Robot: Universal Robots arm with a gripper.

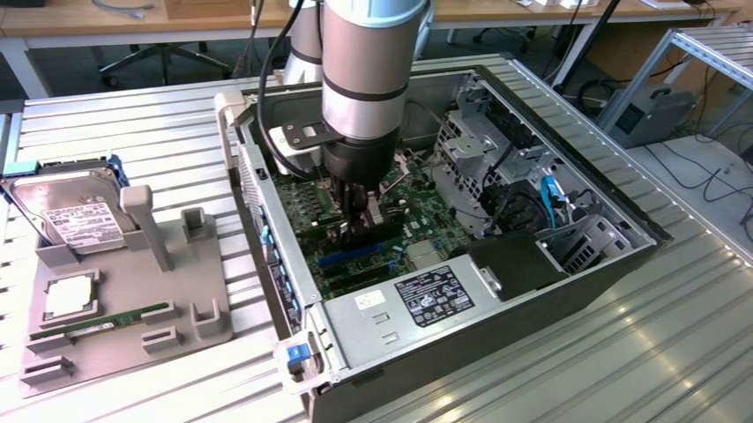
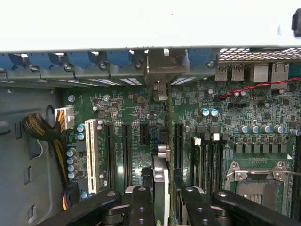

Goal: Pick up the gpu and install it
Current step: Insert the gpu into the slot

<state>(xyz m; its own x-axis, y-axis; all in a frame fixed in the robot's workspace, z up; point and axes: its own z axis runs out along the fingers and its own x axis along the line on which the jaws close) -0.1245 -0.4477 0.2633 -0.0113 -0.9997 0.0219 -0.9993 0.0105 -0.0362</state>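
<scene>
Between the two dark fingers [image 2: 141, 207] of our hand [image 2: 162, 205] we see the gpu [image 2: 161, 186], held edge-on and upright. We grip it closed, low inside the open computer case [image 1: 612, 264], just above the green motherboard [image 2: 235, 113] and its black slots [image 2: 127, 150].

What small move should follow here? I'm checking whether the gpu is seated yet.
Probably a short straight push down. The gripper holds the gpu edge-on over the motherboard, in line with a dark slot, its bracket end toward the case's rear wall. Whether it is fully seated cannot be told.
</scene>
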